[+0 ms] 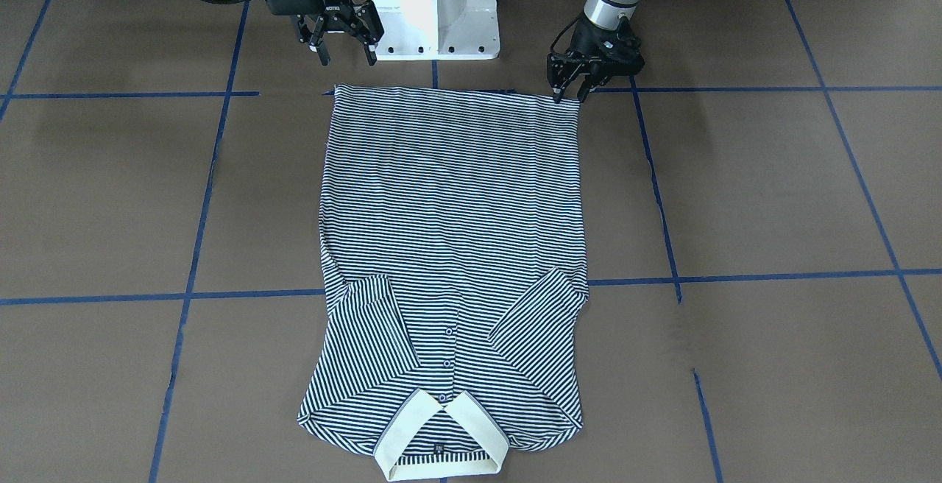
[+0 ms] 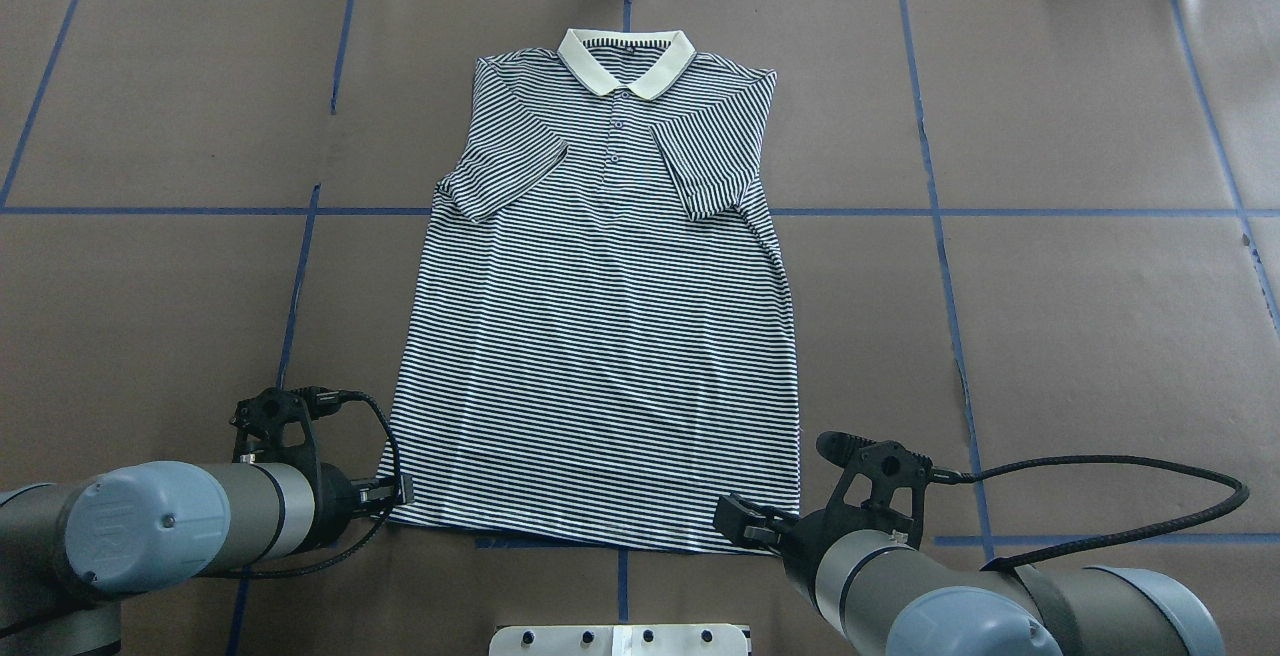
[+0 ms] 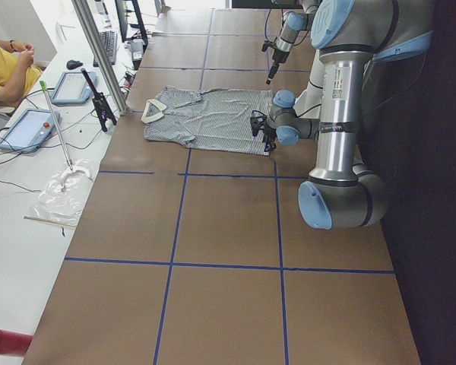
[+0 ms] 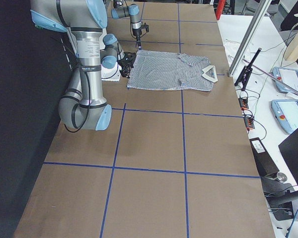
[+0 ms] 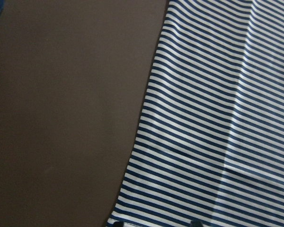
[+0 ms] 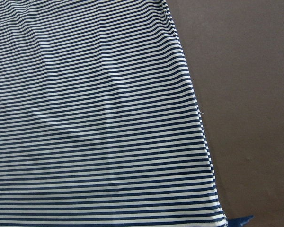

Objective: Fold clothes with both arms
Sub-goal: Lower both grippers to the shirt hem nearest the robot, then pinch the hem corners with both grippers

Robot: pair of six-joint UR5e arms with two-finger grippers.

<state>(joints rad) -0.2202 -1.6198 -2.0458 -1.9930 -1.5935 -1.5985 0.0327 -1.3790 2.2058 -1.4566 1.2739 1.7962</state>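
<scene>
silver-grey tubular left arm point(image 2: 270, 516) and right arm point(image 2: 870, 576), light-blue joint caps point(image 2: 150, 526), black looping cables point(image 2: 1100, 468), black 2-finger left gripper point(image 1: 568, 95) and right gripper point(image 1: 347, 56), white bolted pedestal base point(image 1: 434, 12).

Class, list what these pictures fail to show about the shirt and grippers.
Navy-and-white striped polo shirt: text on collar label too small, front-facing view.
Black left gripper: hem contact hidden by silver-grey left arm, overhead view.
Black right gripper: fingertips outside the frame, right wrist-mounted view.

Brown table point(image 1: 773, 188), blue tape grid point(image 1: 765, 275)
</scene>
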